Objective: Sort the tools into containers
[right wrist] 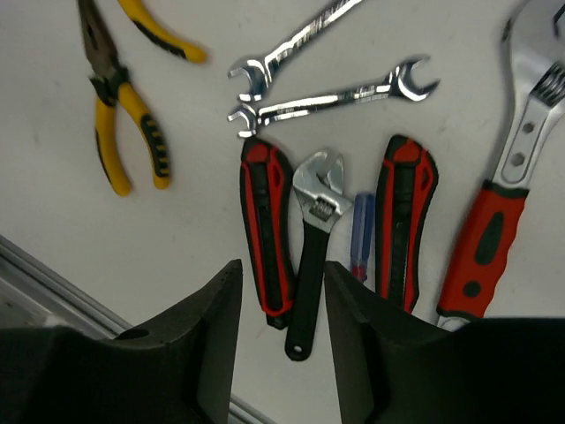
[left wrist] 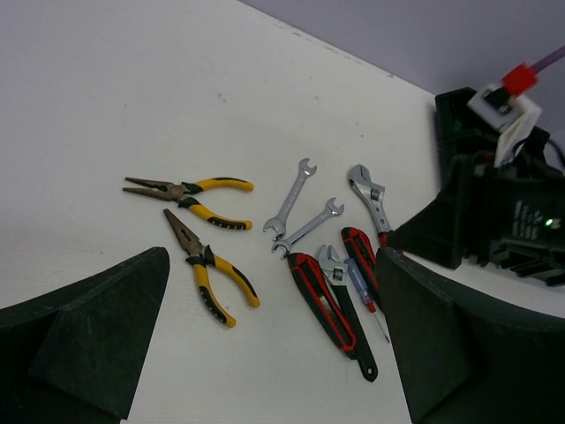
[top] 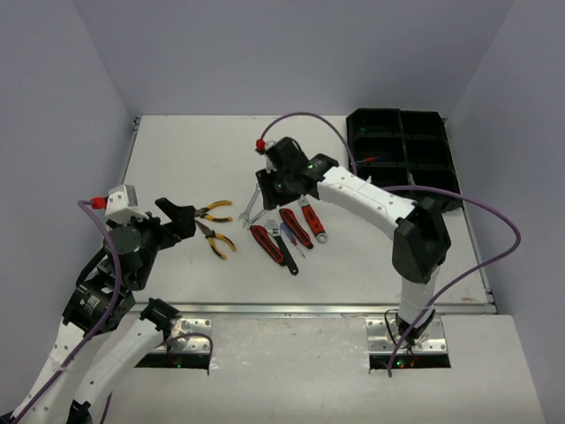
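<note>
The tools lie in a cluster at mid-table. There are two yellow-handled pliers [top: 216, 225], two silver wrenches [top: 252, 208], two red-and-black-handled tools [top: 267, 245], a black-handled adjustable wrench [right wrist: 309, 256], a small blue screwdriver [right wrist: 361, 231] and a red-handled adjustable wrench [top: 312, 219]. My right gripper [right wrist: 282, 309] is open and empty. It hovers near the silver wrenches. My left gripper [left wrist: 274, 291] is open and empty, left of the pliers [left wrist: 207, 269]. The black six-compartment tray [top: 441, 168] stands at the back right.
A small red and green item [top: 369, 160] lies in a left compartment of the tray. The right arm's wrist [left wrist: 494, 212] hangs over the far side of the cluster. A metal strip [top: 309, 309] runs along the table's near edge.
</note>
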